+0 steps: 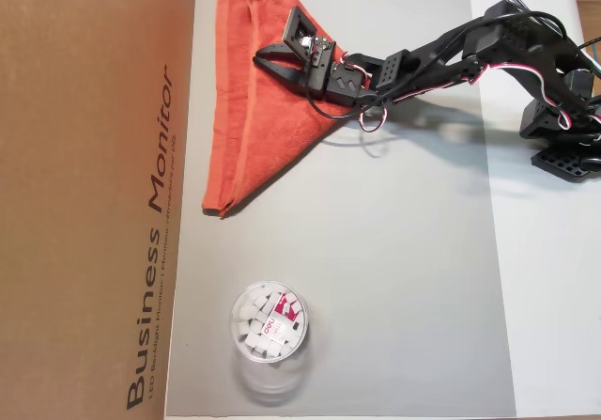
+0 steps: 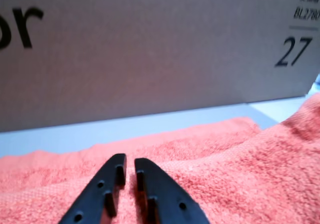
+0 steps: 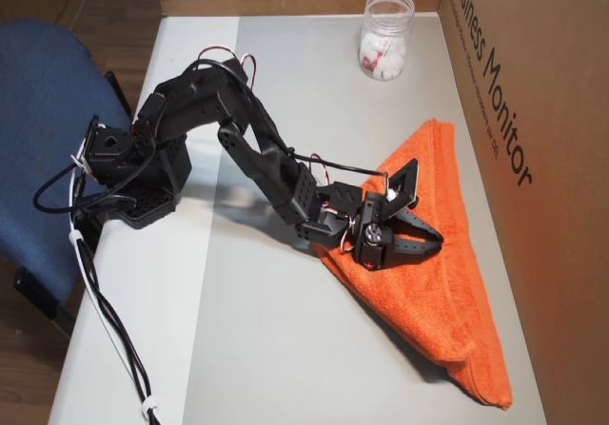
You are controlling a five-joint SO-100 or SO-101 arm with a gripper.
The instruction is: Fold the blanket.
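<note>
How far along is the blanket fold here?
One fold looks done: the blanket lies as a doubled triangle beside the box. The claw sits over it, nearly shut, gripping nothing visible in the wrist view. Any second fold is not yet done.

On my feeds the only large lettering sits on the big brown cardboard box (image 1: 94,157) standing along one edge of the tabletop. In both overhead views I read "Business Monitor" in dark print running along its side (image 3: 490,73); a smaller line under it begins "LED Backlight Monitor", and the rest is too fine for me to make out. From the wrist view the same box (image 2: 150,48) shows the letters "or" at the left edge, and at the right "BL2780", cut off by the frame, with a big "27" below. The clear round plastic tub (image 1: 269,322) holds a red and white label reading "deli".
</note>
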